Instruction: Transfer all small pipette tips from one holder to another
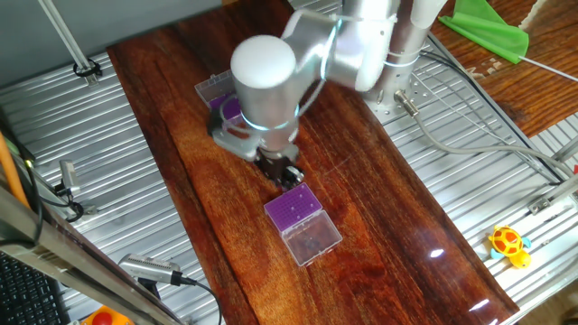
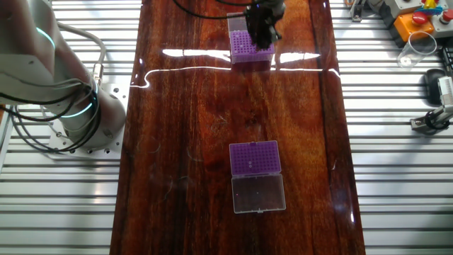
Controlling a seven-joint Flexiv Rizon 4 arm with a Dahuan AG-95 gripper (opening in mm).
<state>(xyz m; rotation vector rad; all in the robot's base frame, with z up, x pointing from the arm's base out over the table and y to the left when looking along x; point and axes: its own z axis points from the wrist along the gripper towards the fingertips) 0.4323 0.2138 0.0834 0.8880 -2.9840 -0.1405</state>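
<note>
Two holders with purple inserts stand on the wooden board. One holder (image 1: 293, 206) has its clear lid (image 1: 312, 239) folded open; it also shows in the other fixed view (image 2: 249, 48). My gripper (image 1: 284, 173) hangs just over this insert's edge, seen over its right part in the other fixed view (image 2: 263, 30). Its dark fingers are close together and I cannot tell whether they hold anything. The second holder (image 2: 255, 157) with its open lid (image 2: 259, 193) lies apart, half hidden behind the arm in one fixed view (image 1: 215, 93). The small pipette tips are too tiny to make out.
The wooden board (image 2: 184, 127) lies on a slatted metal table (image 2: 396, 177). The robot base (image 2: 71, 106) stands beside the board with cables. A yellow toy (image 1: 508, 244), a green cloth (image 1: 492, 32), a clear beaker (image 2: 419, 48) and an orange button box (image 2: 417, 18) lie off the board.
</note>
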